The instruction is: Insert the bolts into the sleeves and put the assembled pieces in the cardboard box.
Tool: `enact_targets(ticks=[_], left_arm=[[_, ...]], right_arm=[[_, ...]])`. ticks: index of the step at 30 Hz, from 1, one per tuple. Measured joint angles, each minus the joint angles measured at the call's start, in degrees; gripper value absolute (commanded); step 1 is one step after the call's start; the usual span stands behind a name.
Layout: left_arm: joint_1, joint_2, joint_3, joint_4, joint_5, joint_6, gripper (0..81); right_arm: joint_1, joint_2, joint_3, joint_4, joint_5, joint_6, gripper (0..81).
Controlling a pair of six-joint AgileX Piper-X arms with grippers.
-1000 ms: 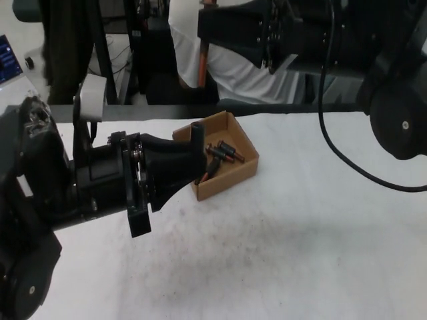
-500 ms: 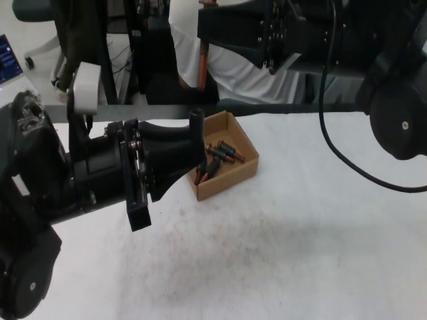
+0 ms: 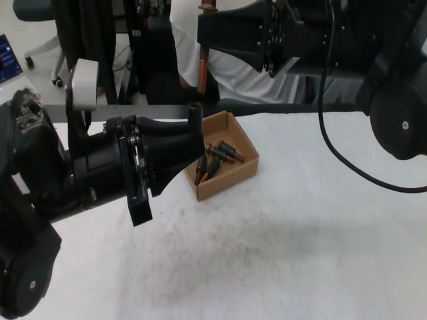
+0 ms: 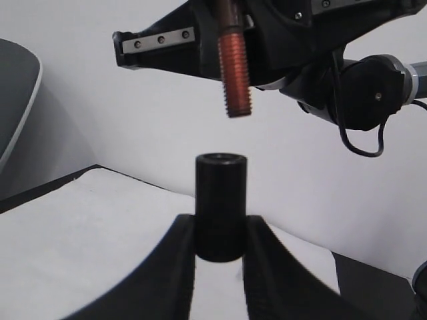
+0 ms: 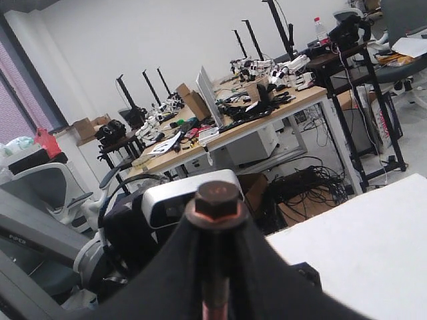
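Sleeve [image 4: 221, 200] raised toward bolt [image 4: 233, 73]. Sleeve base clamped by left gripper [image 4: 219, 231], bolt head end by right gripper [image 5: 215, 230]. Both judged rigid, light, slick.

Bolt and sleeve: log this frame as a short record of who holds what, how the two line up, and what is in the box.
Left gripper: shut on the sleeve, upright, open end up
Right gripper: shut on the bolt, threaded end down
Alignment: bolt tip above the sleeve mouth, gap between them, not yet inserted
Cardboard box: on the table, several assembled pieces inside
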Motion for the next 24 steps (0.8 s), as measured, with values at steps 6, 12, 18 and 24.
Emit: enact_targets(ticks=[6,12,18,24], left_arm=[[0.0,0.0,-1.05,0.0,0.0,-0.81,0.3],[0.0,0.0,-1.22,0.49,0.32,-1.39,0.3],[0.0,0.0,-1.35,0.47,0.55,-1.63,0.3],[0.0,0.0,-1.35,0.47,0.65,-1.63,0.3]], right_arm=[[0.0,0.0,0.0,0.0,0.0,-0.33,0.8],[0.0,0.0,0.0,0.0,0.13,-0.85,0.8],[0.0,0.0,0.0,0.0,0.13,-1.27,0.8],[0.0,0.0,0.0,0.43,0.13,-1.62,0.8]])
